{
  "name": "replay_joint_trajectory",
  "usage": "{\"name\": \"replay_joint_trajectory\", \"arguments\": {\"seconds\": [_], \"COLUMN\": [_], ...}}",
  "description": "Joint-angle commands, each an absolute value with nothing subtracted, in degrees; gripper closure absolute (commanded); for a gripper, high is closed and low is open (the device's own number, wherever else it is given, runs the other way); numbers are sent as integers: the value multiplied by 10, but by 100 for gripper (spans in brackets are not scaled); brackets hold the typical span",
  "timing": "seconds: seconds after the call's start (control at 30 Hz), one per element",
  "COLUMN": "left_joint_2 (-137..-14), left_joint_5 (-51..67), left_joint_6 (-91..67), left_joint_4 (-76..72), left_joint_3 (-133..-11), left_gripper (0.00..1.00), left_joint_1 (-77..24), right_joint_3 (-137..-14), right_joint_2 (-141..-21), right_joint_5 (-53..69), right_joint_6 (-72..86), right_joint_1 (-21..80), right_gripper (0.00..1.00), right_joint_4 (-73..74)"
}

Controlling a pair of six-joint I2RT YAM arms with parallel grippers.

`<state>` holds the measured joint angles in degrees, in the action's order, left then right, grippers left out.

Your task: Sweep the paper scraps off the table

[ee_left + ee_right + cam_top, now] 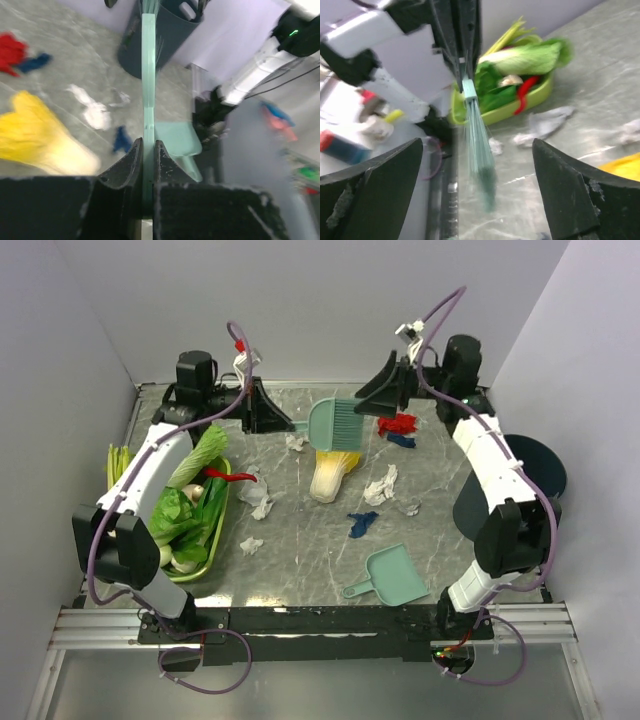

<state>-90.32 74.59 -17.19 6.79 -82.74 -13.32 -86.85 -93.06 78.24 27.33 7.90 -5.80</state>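
Note:
My left gripper [288, 423] is shut on the handle of a teal hand brush [335, 423], held over the far middle of the marble table [300, 570]. In the left wrist view the handle [148, 75] runs up from between the closed jaws [148, 150]. My right gripper [372, 405] is open and empty just right of the bristles [480, 145], which hang between its fingers [585, 190]. Paper scraps lie scattered: white wads [260, 490] [381, 483] [251, 545], a blue one [362, 523], and red [398, 424] and blue ones [402, 440] at the back right.
A yellow-white napa cabbage [333, 472] lies mid-table under the brush. A green tray of vegetables [210, 550] sits at the left edge. A teal dustpan [390, 575] lies near the front. A dark bin [535, 465] stands on the table's right side.

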Motion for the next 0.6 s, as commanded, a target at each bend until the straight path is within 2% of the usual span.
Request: {"name": "replay_joint_trajectory", "arguments": {"seconds": [0.0,0.1,0.13,0.23,0.3,0.5,0.57], "left_joint_2": [-908,-925,-928,-923,-904,-877,-882], "left_joint_5": [679,612,592,524,498,506,511], "left_joint_6": [199,363,427,491,492,459,451], "left_joint_4": [420,567,600,646,635,579,574], "left_joint_3": [-930,-986,-1009,-1017,-1006,-989,-995], "left_gripper": [99,99,99,99,99,99,99], "left_joint_1": [-137,-157,-165,-199,-218,-236,-236], "right_joint_3": [-996,-1034,-1024,-988,-966,-960,-965], "right_joint_2": [-901,-895,-891,-871,-863,-874,-885], "right_joint_5": [738,622,598,539,487,500,504], "right_joint_6": [-124,-319,-356,-424,-447,-494,-519], "right_joint_1": [76,104,125,165,194,235,242], "right_gripper": [0,1,0,0,0,4,9], "right_joint_4": [301,409,441,441,445,476,506]}}
